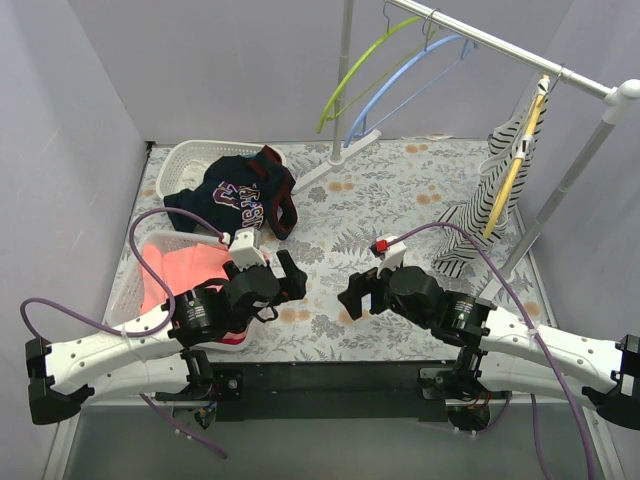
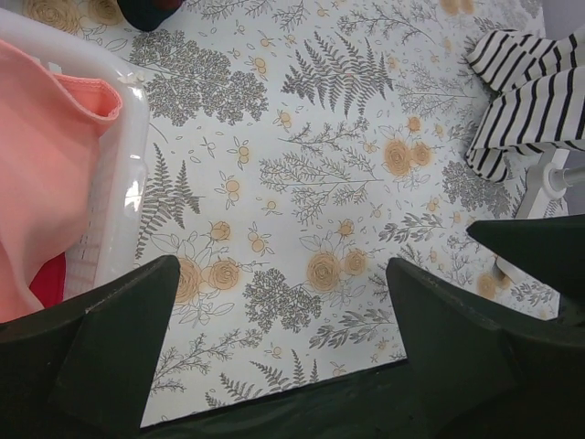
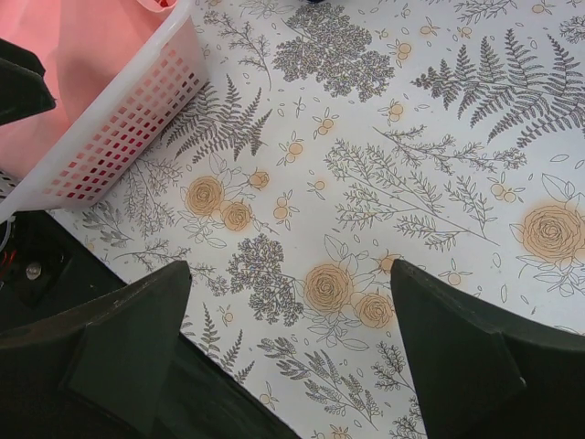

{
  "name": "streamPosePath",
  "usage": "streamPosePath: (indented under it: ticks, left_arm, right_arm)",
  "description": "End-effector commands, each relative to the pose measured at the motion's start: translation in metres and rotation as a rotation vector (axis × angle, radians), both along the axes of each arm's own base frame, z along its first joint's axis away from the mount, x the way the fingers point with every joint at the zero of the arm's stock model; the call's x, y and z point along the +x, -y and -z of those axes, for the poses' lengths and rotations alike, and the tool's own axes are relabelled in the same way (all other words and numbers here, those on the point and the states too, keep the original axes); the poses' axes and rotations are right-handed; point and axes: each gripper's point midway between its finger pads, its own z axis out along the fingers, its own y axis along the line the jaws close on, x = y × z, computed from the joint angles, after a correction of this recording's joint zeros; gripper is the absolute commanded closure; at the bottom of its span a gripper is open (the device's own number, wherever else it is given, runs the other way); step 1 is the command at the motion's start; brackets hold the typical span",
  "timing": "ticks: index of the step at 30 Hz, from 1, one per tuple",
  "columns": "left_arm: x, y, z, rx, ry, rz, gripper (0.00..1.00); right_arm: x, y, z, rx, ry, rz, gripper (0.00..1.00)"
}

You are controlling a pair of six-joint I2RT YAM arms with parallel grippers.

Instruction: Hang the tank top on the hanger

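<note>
The navy tank top (image 1: 232, 203) with red trim and white-and-red lettering lies crumpled at the back left, partly draped over a white basket (image 1: 185, 160). A sliver of it shows at the top edge of the left wrist view (image 2: 151, 11). The light-blue hanger (image 1: 412, 80) hangs on the rack rail (image 1: 500, 45), empty. My left gripper (image 1: 296, 278) (image 2: 281, 265) is open and empty above the floral cloth, in front of the tank top. My right gripper (image 1: 352, 296) (image 3: 291, 267) is open and empty, facing it across a small gap.
A lime-green hanger (image 1: 365, 62) hangs beside the blue one. A yellow hanger (image 1: 518, 160) carries a black-and-white striped top (image 1: 490, 200) (image 2: 526, 82). A second white basket (image 2: 119, 183) (image 3: 128, 119) at near left holds a coral-pink garment (image 1: 185, 275). Rack poles (image 1: 345, 80) (image 1: 560, 190) stand behind.
</note>
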Motion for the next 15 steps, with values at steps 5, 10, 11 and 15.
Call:
streamPosePath:
  ticks: [5,10,11,15]
  left_arm:
    - [0.001,0.004,-0.017,-0.039,0.038,0.020,0.02]
    - [0.004,0.007,-0.021,-0.042,0.060,0.026,0.02]
    - [0.006,0.006,-0.024,-0.042,0.073,0.015,0.02]
    - [0.030,-0.007,-0.047,-0.012,0.188,-0.102,0.02]
  right_arm:
    - [0.003,-0.003,-0.009,0.044,0.010,0.021,0.01]
    - [0.004,0.000,-0.008,0.045,0.013,0.032,0.01]
    - [0.004,0.001,-0.007,0.047,0.012,0.036,0.01]
    - [0.004,0.002,-0.008,0.051,0.015,0.040,0.01]
